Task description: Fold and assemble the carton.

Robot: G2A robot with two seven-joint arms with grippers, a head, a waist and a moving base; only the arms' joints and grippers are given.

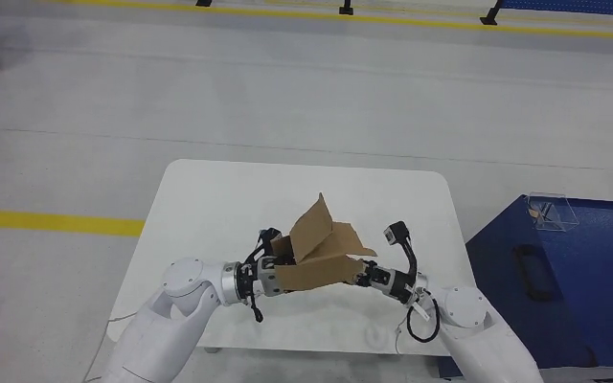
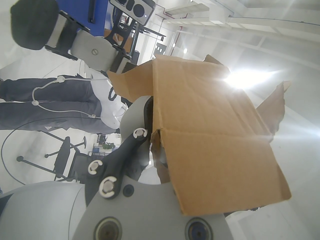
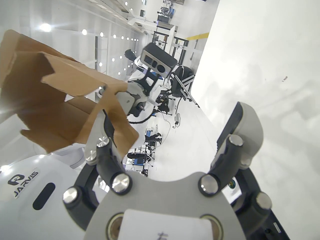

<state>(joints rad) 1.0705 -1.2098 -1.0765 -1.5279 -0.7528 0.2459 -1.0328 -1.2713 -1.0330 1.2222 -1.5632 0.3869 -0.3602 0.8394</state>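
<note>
Currently in hand: the forming step, as I judge it. The carton (image 1: 321,254) is part-opened, with its flaps loose and splayed and none tucked.
Next move calls for: the free gripper to press or take the loose flap (image 3: 117,123) on its side and fold it inward along the crease while the far end is held firm. Thin board like this could buckle or slip if it is pushed off the crease.
Left gripper (image 1: 278,273): clamped on the carton's end at the carton's 9 o'clock. One finger (image 2: 133,118) lies against the panel and the other is hidden behind cardboard, so I judge the grip partly from the carton hanging in the air.
Right gripper (image 1: 369,275): jaws spread wide at the carton's 3 o'clock, holding nothing. One finger touches the flap and the other finger (image 3: 240,126) stands clear above the table.
Carton: brown cardboard raised off the table (image 1: 239,201) near its 6 o'clock edge, between the two grippers. One panel sticks up toward 12 o'clock.
Table: white with rounded corners.
Beyond: a blue cabinet (image 1: 546,287) stands at the table's 4 o'clock, apart from it.
</note>
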